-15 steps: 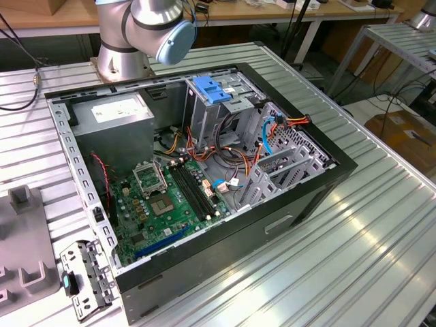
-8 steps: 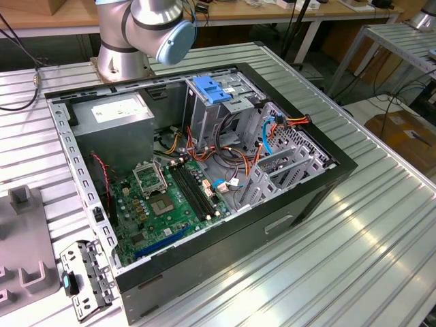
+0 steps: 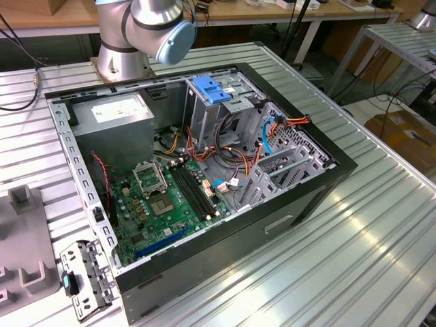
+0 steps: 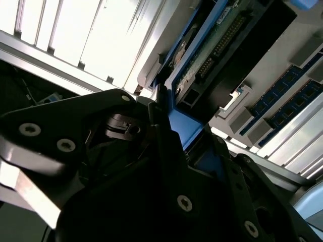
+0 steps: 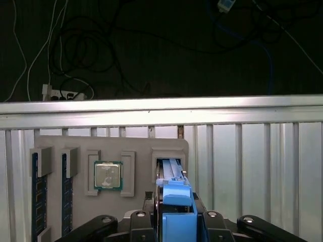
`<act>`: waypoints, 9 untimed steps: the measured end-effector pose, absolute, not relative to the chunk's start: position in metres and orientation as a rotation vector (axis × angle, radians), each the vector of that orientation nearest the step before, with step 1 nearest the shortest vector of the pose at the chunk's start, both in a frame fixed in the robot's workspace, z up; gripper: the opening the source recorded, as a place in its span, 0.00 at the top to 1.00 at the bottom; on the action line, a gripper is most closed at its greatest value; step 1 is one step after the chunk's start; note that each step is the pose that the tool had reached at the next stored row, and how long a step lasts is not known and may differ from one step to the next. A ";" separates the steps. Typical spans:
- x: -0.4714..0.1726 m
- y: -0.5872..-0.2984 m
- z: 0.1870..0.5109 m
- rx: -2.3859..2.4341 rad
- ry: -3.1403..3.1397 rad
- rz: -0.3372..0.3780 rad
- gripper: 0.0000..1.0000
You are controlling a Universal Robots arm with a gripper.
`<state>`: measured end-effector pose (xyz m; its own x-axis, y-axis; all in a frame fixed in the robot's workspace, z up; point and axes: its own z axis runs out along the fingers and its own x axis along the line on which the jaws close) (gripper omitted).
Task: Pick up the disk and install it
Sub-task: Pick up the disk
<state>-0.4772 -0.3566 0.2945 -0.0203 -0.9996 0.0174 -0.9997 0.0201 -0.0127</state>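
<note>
Partly hidden disk [image 5: 175, 194], end effector [image 5: 176, 218] opening

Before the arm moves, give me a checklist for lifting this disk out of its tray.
1. Jaws on the disk: not ok, the gripper is opening at its blue rail.
2. Disk free of the grey tray: not ok, its far end sits in the slot.
3. Processor and memory sticks apart from disk: ok.
4. Computer case open: ok.
5. Free bay in drive cage: cannot tell.
</note>
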 end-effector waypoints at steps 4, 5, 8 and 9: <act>-0.477 -0.357 0.295 2.207 -2.231 0.033 0.63; -0.477 -0.357 0.295 2.207 -2.231 0.033 0.63; -0.477 -0.357 0.295 2.200 -2.238 0.033 0.63; -0.477 -0.357 0.295 2.196 -2.241 0.033 0.63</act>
